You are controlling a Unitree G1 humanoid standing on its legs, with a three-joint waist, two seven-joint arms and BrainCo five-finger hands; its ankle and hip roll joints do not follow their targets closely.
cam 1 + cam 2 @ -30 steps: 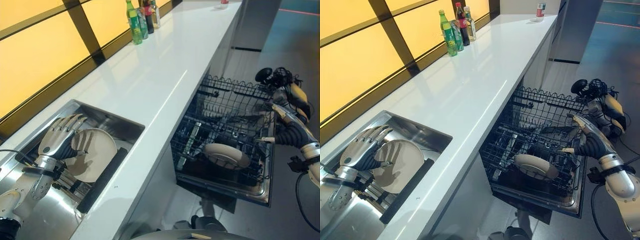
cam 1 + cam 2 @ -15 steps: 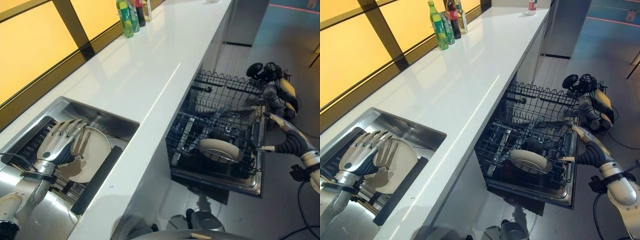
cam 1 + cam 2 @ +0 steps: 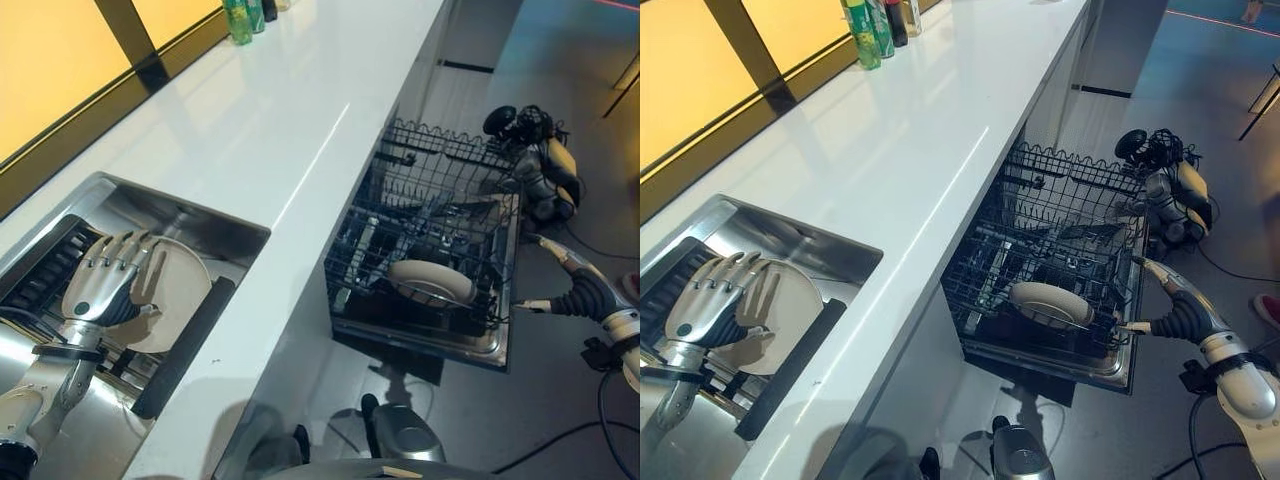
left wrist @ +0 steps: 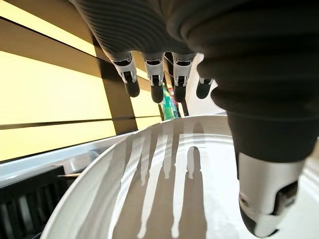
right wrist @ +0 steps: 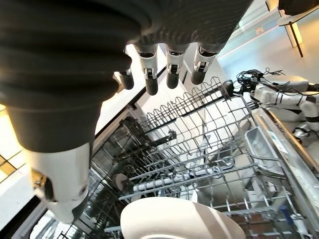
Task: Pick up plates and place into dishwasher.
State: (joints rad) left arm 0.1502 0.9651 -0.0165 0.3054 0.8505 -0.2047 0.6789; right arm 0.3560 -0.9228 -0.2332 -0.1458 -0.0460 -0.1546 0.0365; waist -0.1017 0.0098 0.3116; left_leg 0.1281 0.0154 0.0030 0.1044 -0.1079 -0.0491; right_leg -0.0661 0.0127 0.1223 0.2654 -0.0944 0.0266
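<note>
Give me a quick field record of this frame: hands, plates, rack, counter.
left hand: open, fingers spread over the plate in sink, no grip visible
right hand: open, beside the rack's outer edge, holding nothing
plate in sink: cream, leaning in the sink
plate in rack: cream, lying in the pulled-out dishwasher rack
counter: white, bottles at far end

Bottles (image 3: 876,22) at countertop (image 3: 910,140) far end; sink (image 3: 790,240) near.

Plate (image 3: 170,300) in sink (image 3: 190,225) left; another plate (image 3: 432,281) in dishwasher rack (image 3: 430,210) right
</note>
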